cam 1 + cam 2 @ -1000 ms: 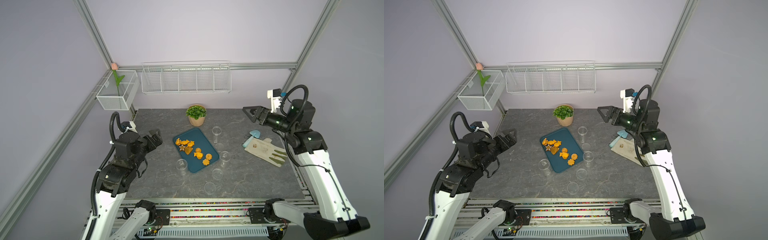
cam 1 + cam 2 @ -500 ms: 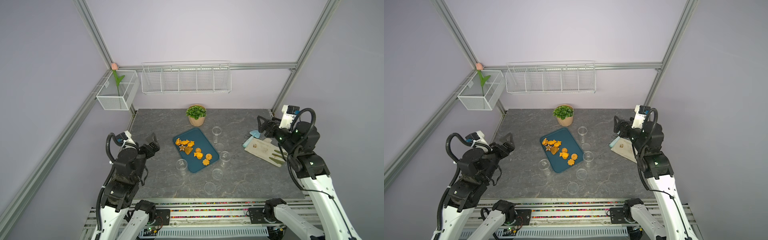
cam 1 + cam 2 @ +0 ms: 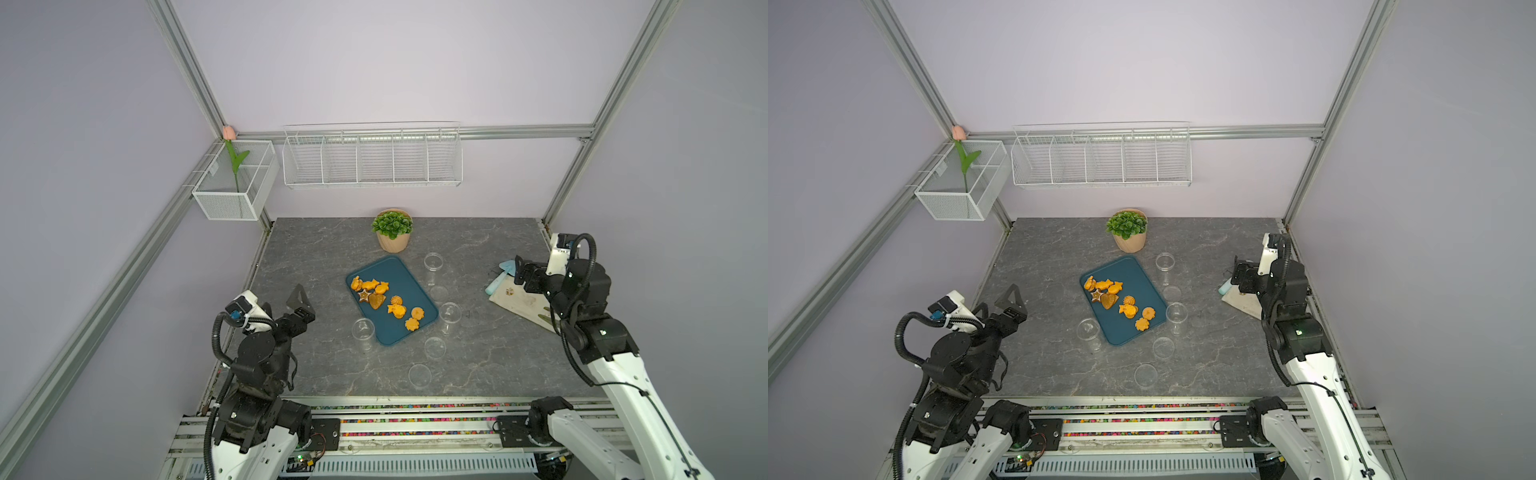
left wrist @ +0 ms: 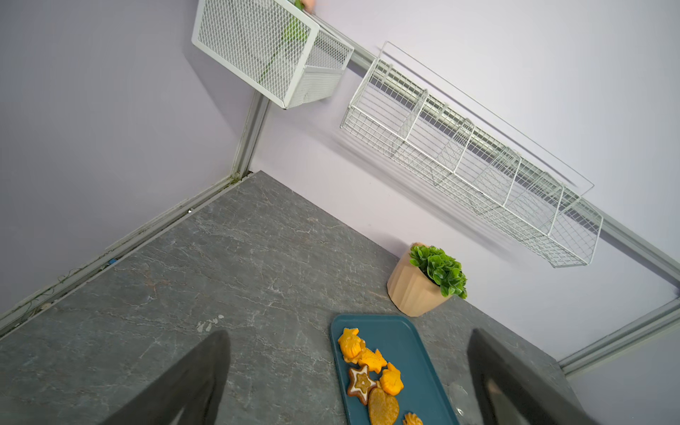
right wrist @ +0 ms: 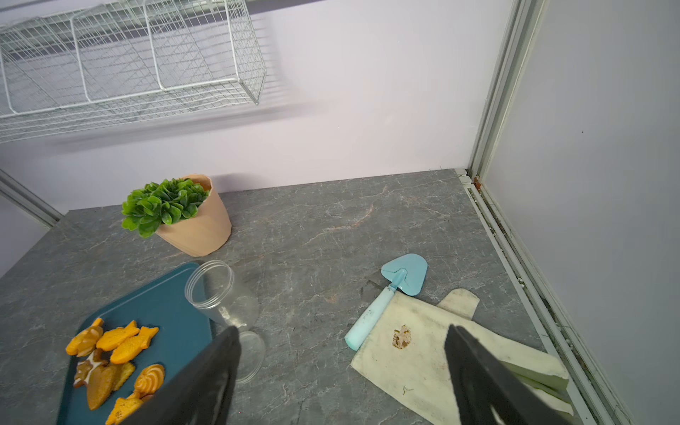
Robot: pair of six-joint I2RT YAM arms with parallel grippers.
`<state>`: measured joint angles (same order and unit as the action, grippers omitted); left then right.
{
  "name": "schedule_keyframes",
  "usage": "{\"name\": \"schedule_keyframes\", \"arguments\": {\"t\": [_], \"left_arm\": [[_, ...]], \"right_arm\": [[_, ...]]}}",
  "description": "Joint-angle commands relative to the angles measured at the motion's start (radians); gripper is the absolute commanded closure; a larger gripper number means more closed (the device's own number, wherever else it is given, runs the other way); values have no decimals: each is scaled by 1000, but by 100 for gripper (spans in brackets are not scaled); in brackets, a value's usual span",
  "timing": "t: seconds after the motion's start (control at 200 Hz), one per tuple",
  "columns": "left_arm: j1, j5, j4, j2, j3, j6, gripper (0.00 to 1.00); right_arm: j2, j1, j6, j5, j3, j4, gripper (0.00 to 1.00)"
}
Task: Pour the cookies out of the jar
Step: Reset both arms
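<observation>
The cookies point(image 3: 376, 300) lie loose on a teal tray point(image 3: 405, 276) near the middle of the table point(image 3: 332, 374). About ten orange-golden pieces are counted. One cluster, including fish shapes, a star and a heart, sits at the tray's far left end. The rest are spread toward its near right corner.

Three clear jars stand upright and uncapped on the table around the tray, and all look empty. The far jar point(image 3: 433, 266) stands off the tray's far right edge. The right jar point(image 3: 450, 316) is just beside the near right corner. The left jar point(image 3: 363, 332) is just beside the near left edge. Three clear lids point(image 3: 435, 347) lie flat on the table to the right of the tray and in front of it.

The left gripper point(image 4: 349, 335) hangs over the table's left side, well apart from the tray, with its jaws spread wide and nothing between them. The right gripper point(image 5: 342, 331) hangs over the table's right side above a soiled cloth point(image 5: 423, 353), its jaws also set wide and carrying nothing. A pale blue trowel point(image 5: 386, 301) rests with its handle on the cloth's edge.

A potted plant point(image 3: 392, 232) stands behind the tray near the back wall. A wire rack point(image 3: 372, 158) is mounted on that wall, and a mesh basket point(image 3: 232, 203) at the left corner holds an artificial tulip point(image 3: 235, 160).
</observation>
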<state>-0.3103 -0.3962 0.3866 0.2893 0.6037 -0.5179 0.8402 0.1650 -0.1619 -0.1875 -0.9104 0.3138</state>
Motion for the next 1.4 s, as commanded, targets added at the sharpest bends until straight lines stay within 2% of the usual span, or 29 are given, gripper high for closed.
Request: {"name": "schedule_keyframes", "arguments": {"t": [0.0,0.185,0.35,0.595,0.865,1.045,1.395], "left_arm": [[0,-55,20,-46,-23,33,0],[0,-90,94,-94,-73,56,0],[1,-111,117,-106,-125,38,0],[0,-148,138,-101,-142,33,0],[1,-241,145,-76,-146,66,0],[1,-276,53,-27,-177,128,0],[2,-266,-297,182,-262,305,0]], "right_arm": [[-14,-4,79,0,81,-57,11],[7,-5,148,10,266,-216,11],[168,-25,186,13,359,-438,11],[415,-101,203,89,364,-651,11],[532,-171,215,168,346,-721,11],[590,-176,222,192,349,-767,11],[628,-178,221,213,369,-834,11]]}}
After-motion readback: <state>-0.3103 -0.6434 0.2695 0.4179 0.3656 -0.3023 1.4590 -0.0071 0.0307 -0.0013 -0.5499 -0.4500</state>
